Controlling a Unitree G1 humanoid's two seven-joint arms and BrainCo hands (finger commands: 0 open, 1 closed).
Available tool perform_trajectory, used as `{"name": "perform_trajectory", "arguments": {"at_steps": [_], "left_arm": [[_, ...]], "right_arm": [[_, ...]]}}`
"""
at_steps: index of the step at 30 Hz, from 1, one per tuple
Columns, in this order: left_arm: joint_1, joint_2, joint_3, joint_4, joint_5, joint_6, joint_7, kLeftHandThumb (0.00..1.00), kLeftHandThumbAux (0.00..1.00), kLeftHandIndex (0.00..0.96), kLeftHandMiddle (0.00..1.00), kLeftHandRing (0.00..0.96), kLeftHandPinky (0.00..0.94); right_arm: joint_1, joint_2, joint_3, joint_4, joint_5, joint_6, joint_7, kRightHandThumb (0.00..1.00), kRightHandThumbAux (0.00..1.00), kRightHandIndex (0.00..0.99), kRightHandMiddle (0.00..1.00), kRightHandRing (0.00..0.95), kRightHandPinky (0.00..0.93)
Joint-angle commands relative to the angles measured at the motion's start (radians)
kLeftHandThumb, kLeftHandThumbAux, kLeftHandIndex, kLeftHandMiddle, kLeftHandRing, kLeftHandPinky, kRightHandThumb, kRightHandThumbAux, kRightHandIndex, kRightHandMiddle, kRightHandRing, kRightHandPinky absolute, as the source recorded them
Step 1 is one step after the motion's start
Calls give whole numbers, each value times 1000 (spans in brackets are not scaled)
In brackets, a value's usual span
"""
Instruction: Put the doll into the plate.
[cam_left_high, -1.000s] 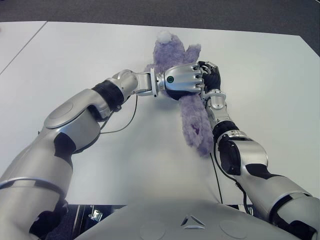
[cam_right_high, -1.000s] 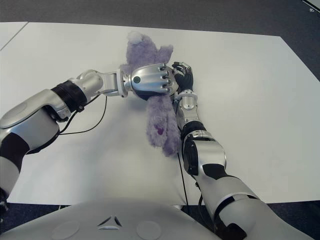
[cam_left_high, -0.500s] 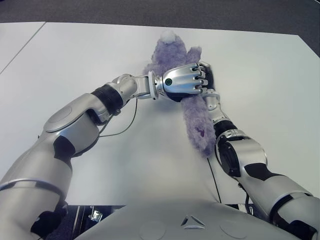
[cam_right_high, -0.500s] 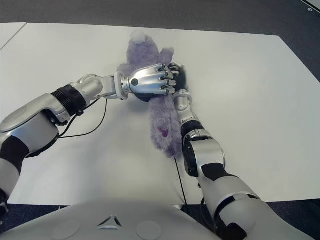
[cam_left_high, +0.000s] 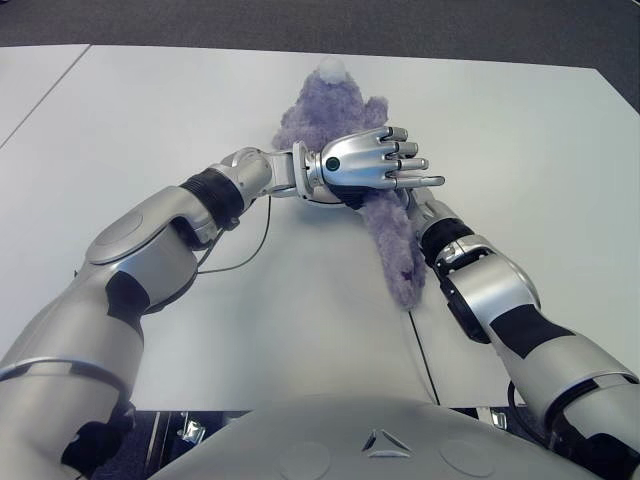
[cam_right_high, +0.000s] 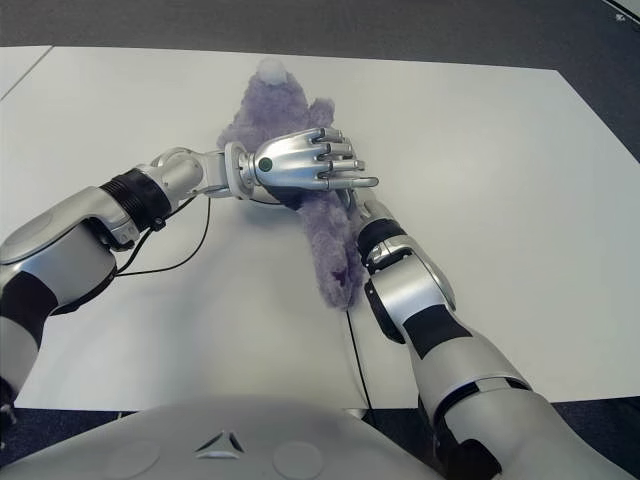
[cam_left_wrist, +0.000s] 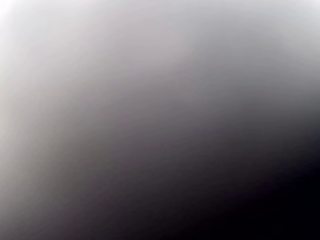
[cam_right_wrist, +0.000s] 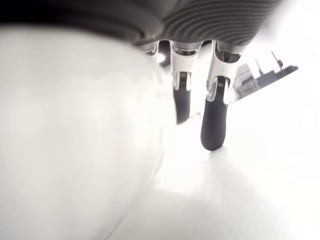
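You're hovering the left hand (cam_left_high: 375, 165) w/ fingers spread flat over the doll (cam_left_high: 385, 235), holding nothing; doll's lying on the counter (cam_left_high: 150, 120). Right hand is tucked under/behind the doll, can't tell its grip. No plate in view, so find it first, then re-grip mid-body.

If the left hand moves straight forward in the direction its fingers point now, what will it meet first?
Probably nothing. The left hand lies over the purple doll, fingers extended toward the robot's right. Beyond the fingertips only bare white table shows, so the way looks free, though its height above the table is unclear.
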Motion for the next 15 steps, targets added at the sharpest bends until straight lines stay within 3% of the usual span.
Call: {"name": "perform_trajectory", "arguments": {"at_steps": [1, 6, 13, 14, 15], "left_arm": [[21, 54, 3, -61, 47, 17, -42, 2, 393, 6, 49, 29, 14], [22, 55, 6, -64, 54, 38, -44, 0, 365, 0, 8, 4, 2], [25, 74, 12, -82, 49, 44, -68, 0, 323, 0, 0, 0, 0], [26, 77, 13, -82, 47, 45, -75, 0, 319, 0, 0, 0, 0], [28, 80, 14, -82, 45, 45, -80, 0, 311, 0, 0, 0, 0]], "right_arm": [[136, 56, 10, 95, 45, 22, 291, 1, 505, 3, 5, 5, 5], [135, 62, -72, 117, 138, 113, 468, 0, 437, 0, 1, 2, 1], [139, 61, -120, 104, 194, 89, 470, 0, 403, 0, 0, 0, 0], [222, 68, -53, 108, 111, 111, 206, 0, 401, 0, 0, 0, 0], [284, 73, -2, 111, 49, 128, 9, 84, 564, 99, 151, 169, 166]]}}
